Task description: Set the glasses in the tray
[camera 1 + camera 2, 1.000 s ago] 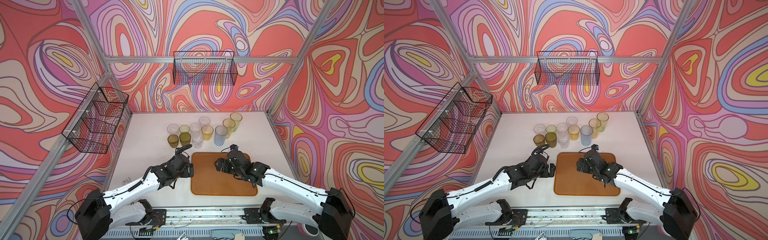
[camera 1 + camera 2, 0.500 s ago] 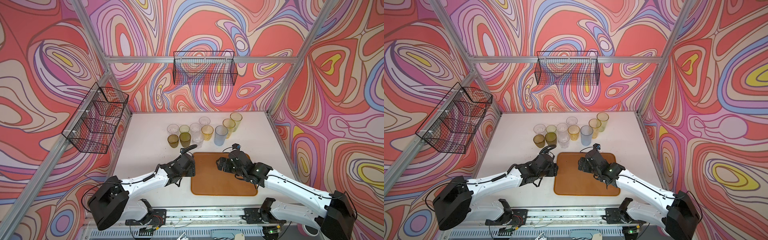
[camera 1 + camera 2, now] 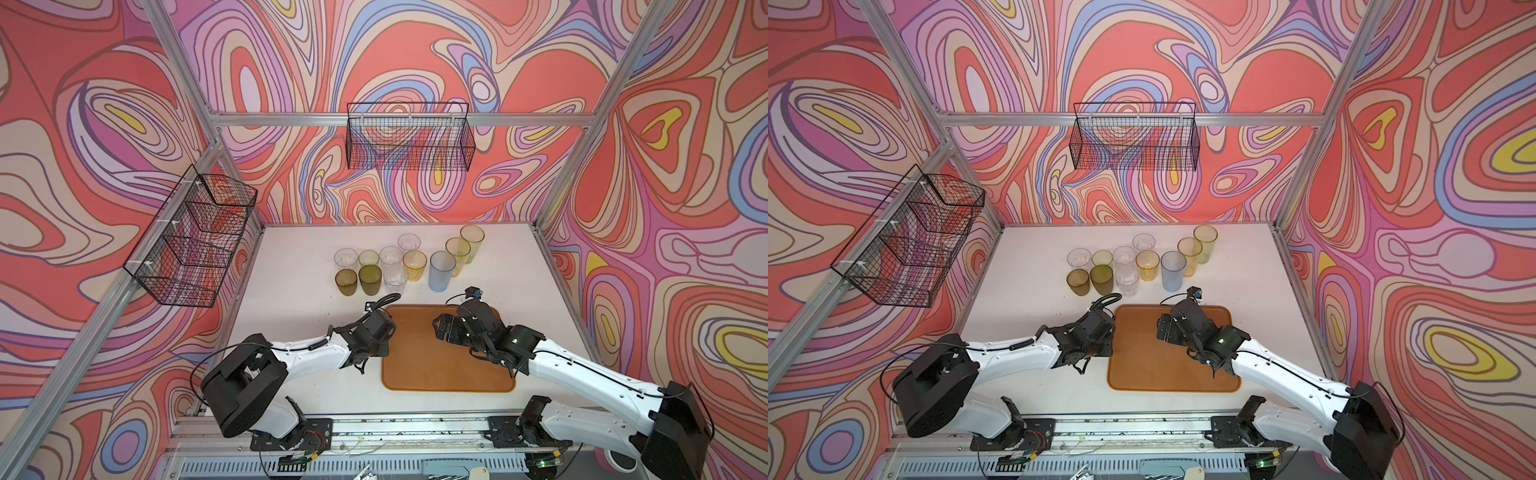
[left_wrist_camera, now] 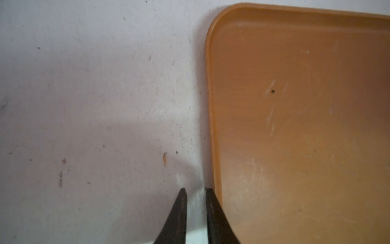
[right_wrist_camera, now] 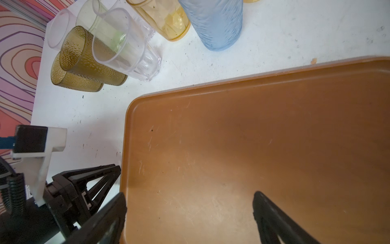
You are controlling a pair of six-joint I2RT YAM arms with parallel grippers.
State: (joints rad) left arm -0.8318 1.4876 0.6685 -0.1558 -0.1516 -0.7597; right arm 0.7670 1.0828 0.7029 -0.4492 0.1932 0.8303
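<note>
The glasses (image 3: 399, 266) (image 3: 1133, 266) stand upright in a cluster on the white table behind the tray; several are clear, yellow or olive, one is pale blue, and a clear glass stands nearest the tray. The orange-brown tray (image 3: 449, 374) (image 3: 1167, 374) (image 4: 295, 126) (image 5: 253, 137) holds nothing. My left gripper (image 3: 385, 351) (image 4: 195, 190) is low over the table just outside the tray's left rim, its jaws drawn almost together with only a thin slit and nothing in it. My right gripper (image 3: 440, 328) (image 5: 190, 196) hangs open over the tray's far half.
A black wire basket (image 3: 409, 141) hangs on the back wall and another wire basket (image 3: 191, 245) on the left wall, both above the table. The left gripper (image 5: 114, 169) shows in the right wrist view beside the tray's edge.
My left gripper has closed from wide open to nearly together and moved right, up to the tray's left rim. The right gripper has hardly moved and stays open.
</note>
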